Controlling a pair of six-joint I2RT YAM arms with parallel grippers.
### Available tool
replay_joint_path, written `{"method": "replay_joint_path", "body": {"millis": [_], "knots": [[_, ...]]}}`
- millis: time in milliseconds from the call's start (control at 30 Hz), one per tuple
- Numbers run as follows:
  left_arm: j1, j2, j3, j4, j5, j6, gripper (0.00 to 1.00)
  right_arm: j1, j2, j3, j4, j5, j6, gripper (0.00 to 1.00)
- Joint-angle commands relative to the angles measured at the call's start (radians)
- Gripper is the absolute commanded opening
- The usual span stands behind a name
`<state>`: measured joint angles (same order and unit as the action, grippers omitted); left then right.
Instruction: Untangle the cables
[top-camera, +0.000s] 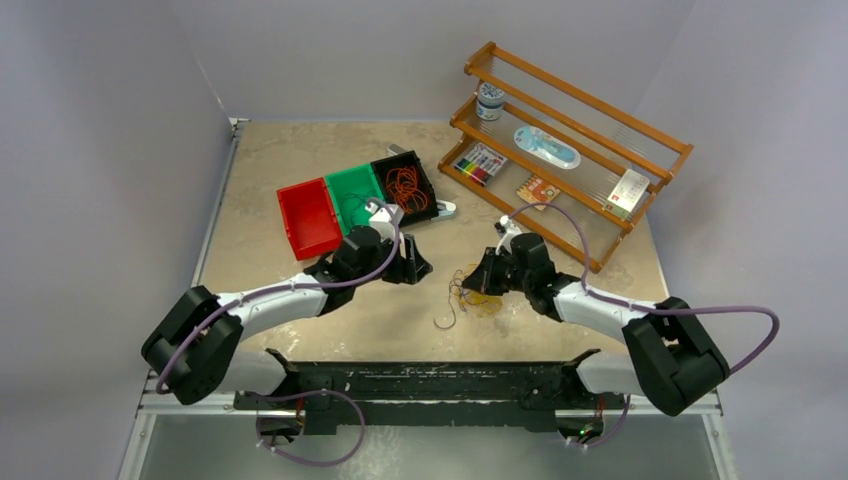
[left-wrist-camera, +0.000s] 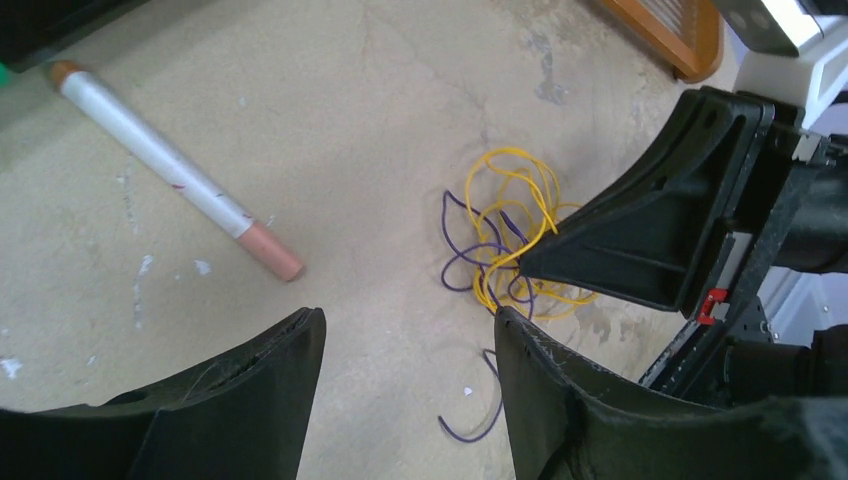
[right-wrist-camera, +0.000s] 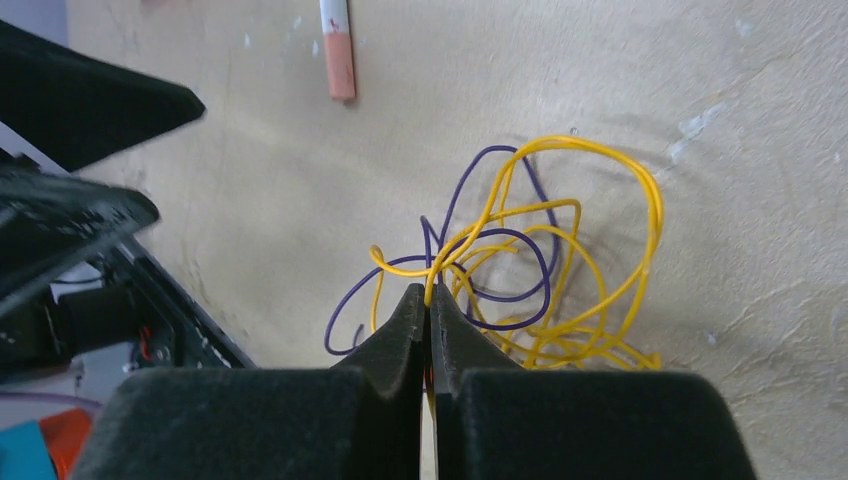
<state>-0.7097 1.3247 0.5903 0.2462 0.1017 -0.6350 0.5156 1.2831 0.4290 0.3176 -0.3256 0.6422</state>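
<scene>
A: What is each gripper doing?

B: The right gripper (right-wrist-camera: 428, 295) is closed, pinching a strand of the yellow cable (right-wrist-camera: 650, 215). The left gripper (left-wrist-camera: 410, 345) is partly open and holds nothing.

A: Where is the tangle (top-camera: 470, 295)?

B: On the counter (left-wrist-camera: 380, 120), on the arms' side of the marker (left-wrist-camera: 170, 165) and apart from it. It fans out from the right gripper's tips. It also sits just ahead of the left gripper, towards that gripper's right finger.

A: Which cable faces the free arm?

B: The purple cable (right-wrist-camera: 483, 150). Its loops bulge from the marker side of the yellow, and a loose purple end trails between the left gripper's fingers. Its run is roughly from the marker side across to the yellow. I judge that the left gripper should take purple and draw it back towards the marker.

A: Counts?

B: One yellow cable. One purple, I think, though I cannot tell if the trailing end joins it. One marker.
</scene>
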Motion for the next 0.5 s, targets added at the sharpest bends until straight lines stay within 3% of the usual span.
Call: {"method": "replay_joint_path", "body": {"millis": [0,467], "knots": [[-0.021,0.046,0.004,0.123,0.087,-0.014,0.63,-0.009,0.007,0.006,0.093,0.053,0.074,0.00],[-0.122,0.202,0.061,0.168,0.107,0.013,0.59,-0.014,0.062,0.009,0.129,0.072,0.102,0.00]]}}
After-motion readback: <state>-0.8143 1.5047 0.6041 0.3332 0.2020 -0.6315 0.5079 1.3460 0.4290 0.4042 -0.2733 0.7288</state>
